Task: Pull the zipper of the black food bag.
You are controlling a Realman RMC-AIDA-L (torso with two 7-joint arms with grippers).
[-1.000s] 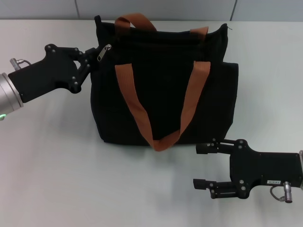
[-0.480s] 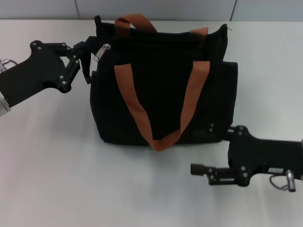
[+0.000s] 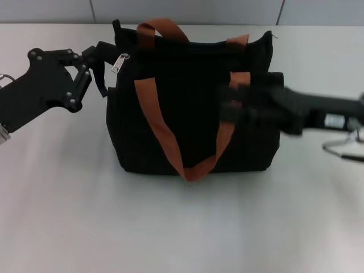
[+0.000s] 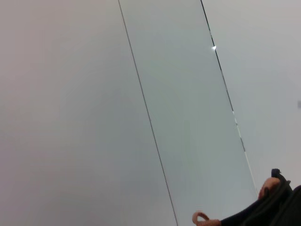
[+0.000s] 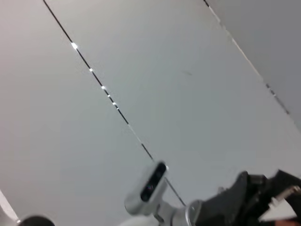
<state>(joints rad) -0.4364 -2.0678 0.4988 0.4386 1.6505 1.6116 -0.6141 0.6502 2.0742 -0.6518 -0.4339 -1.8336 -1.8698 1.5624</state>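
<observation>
The black food bag (image 3: 193,114) stands upright mid-table with two orange-brown straps (image 3: 165,133). Its small silver zipper pull (image 3: 119,61) hangs at the top left corner of the zip line. My left gripper (image 3: 95,57) sits at that corner, just left of the pull, and looks shut on the bag's black end fabric, which is drawn out toward it. My right gripper (image 3: 230,102) is motion-blurred in front of the bag's right half, with its fingers apart and nothing between them. In the left wrist view only an edge of the bag (image 4: 282,209) shows.
The bag rests on a pale table (image 3: 170,227) with open surface in front and to both sides. A grey wall (image 3: 187,10) runs behind. The right wrist view shows wall panels and my left arm (image 5: 148,187).
My right gripper swung up from the table's front right to the bag's right front. My left gripper drew slightly left and up, stretching the bag's corner with it.
</observation>
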